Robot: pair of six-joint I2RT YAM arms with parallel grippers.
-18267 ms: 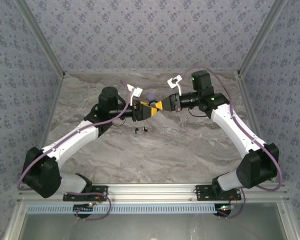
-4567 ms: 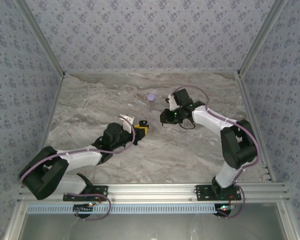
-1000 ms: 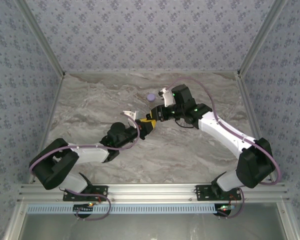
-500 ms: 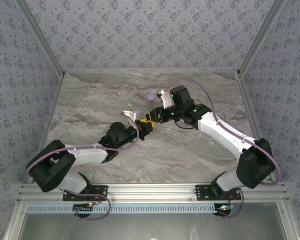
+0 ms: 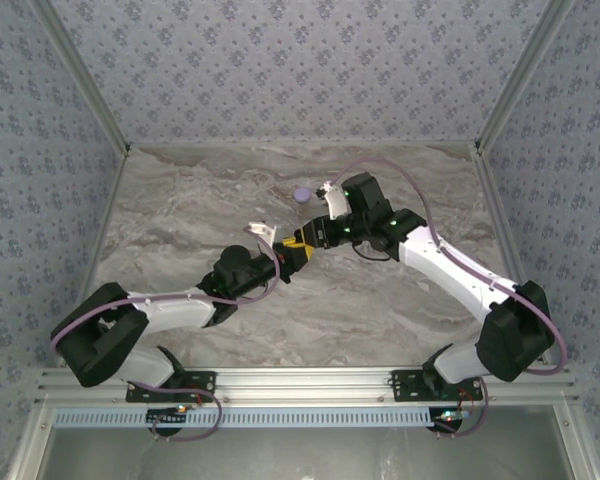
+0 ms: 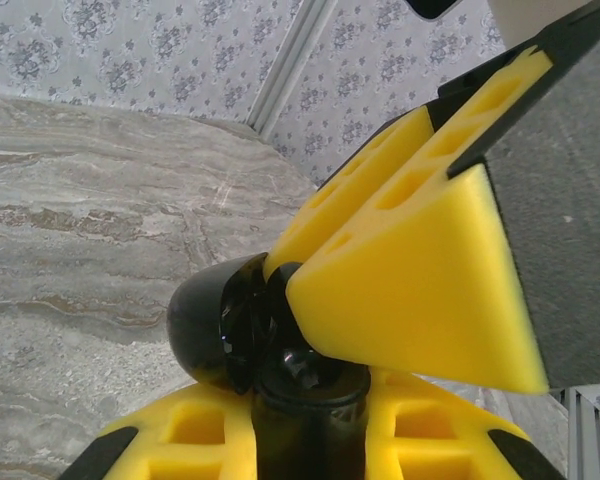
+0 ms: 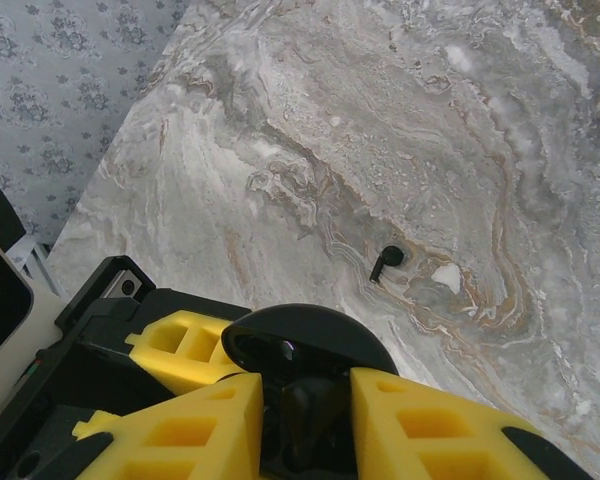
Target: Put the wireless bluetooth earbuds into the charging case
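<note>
The black charging case (image 6: 310, 410) is held off the table with my left gripper (image 6: 310, 445) shut on its body. Its lid (image 6: 215, 330) stands open to the left. From the upper right, my right gripper's yellow fingers (image 6: 420, 290) reach into the case's mouth. In the right wrist view a black earbud (image 7: 315, 425) sits low in the case (image 7: 310, 335), between the slightly parted jaws of my right gripper (image 7: 305, 410), with a thin dark gap at the left finger. A second earbud (image 7: 386, 260) lies loose on the marble. From above, both grippers (image 5: 302, 241) meet mid-table.
A pale lilac disc (image 5: 301, 194) lies on the marble table (image 5: 380, 300) just behind the two grippers. Patterned walls close the table in at the back and on both sides. A metal rail with the arm bases runs along the near edge.
Both grippers have moved lower and stayed tip to tip. The right jaws have parted a little around the earbud. The left grip on the case has tightened.
</note>
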